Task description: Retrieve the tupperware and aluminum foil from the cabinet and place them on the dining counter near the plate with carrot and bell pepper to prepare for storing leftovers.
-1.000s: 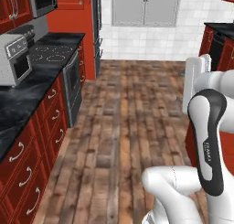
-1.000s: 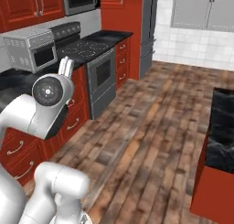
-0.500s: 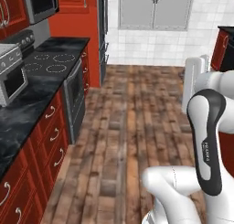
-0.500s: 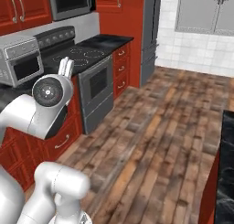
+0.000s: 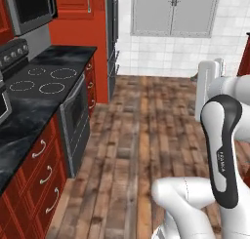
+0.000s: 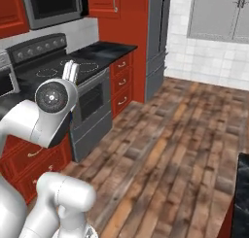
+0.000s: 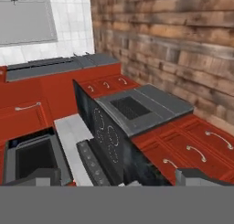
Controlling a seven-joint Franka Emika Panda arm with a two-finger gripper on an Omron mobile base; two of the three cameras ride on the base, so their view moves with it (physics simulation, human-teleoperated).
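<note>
The end effector point(image 7: 116, 179) is carried released and empty beside the stove point(image 5: 41, 82). Once reached, the tupperware is judged light and slippery, best pinched across its rim; the foil box, stiff, across its narrow sides.

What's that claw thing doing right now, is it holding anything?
Gripper: open, its two finger tips set wide apart, nothing between them.
</note>
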